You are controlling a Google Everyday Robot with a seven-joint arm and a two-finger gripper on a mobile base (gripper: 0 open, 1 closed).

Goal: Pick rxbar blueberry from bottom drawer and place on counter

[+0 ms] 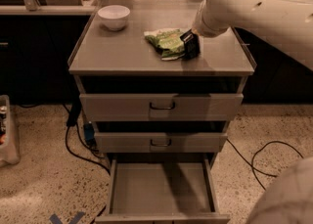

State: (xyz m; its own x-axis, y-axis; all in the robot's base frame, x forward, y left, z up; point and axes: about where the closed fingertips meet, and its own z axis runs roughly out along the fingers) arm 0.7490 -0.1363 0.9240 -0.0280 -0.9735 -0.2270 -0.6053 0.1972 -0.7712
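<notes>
The rxbar blueberry (190,46), a small dark bar with pale lettering, stands on edge low over the counter (122,54), right beside a green-and-white snack bag (164,41). My gripper (193,37) is at the end of the white arm that reaches in from the upper right. It is opening to let go of the bar and mostly hidden behind the wrist. The bottom drawer (161,189) is pulled open below, and its grey floor holds nothing.
A white bowl (114,16) sits at the counter's back left. The two upper drawers (161,106) are closed. Cables (264,159) lie on the speckled floor on both sides of the cabinet. A pale bin (7,130) stands at the left.
</notes>
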